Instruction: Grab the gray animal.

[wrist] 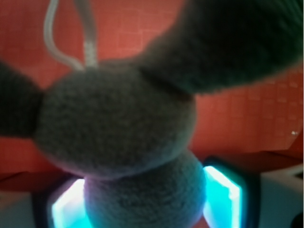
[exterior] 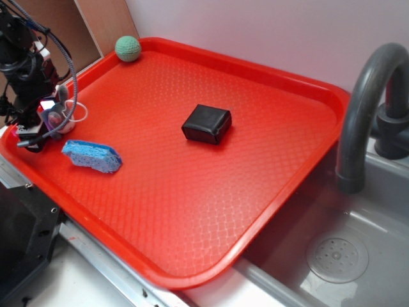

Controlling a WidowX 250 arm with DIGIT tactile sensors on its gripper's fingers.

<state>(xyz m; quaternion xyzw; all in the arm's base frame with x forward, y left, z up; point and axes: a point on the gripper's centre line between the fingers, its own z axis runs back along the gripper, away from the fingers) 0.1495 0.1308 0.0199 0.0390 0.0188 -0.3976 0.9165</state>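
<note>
Wrist view: we had the gray animal (wrist: pixel 118 137) dead centre between the jaws, body flanked by both fingers (wrist: pixel 223 190), ears pointing away, at the red tray (exterior: pixel 268 185) left edge.

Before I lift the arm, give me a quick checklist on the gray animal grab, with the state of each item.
1. Gray animal sits between the gripper's fingers: ok, its body fills the gap between the two lit pads in the wrist view.
2. Fingers pressing on the toy: cannot tell, contact edges are blurred.
3. Right toy targeted, not the blue sponge or green ball: ok, both lie apart from the gripper.
4. White loop free of the fingers: ok, it trails away over the red tray.
5. Lift path clear of the black box: ok, it rests mid-tray, well away.
</note>
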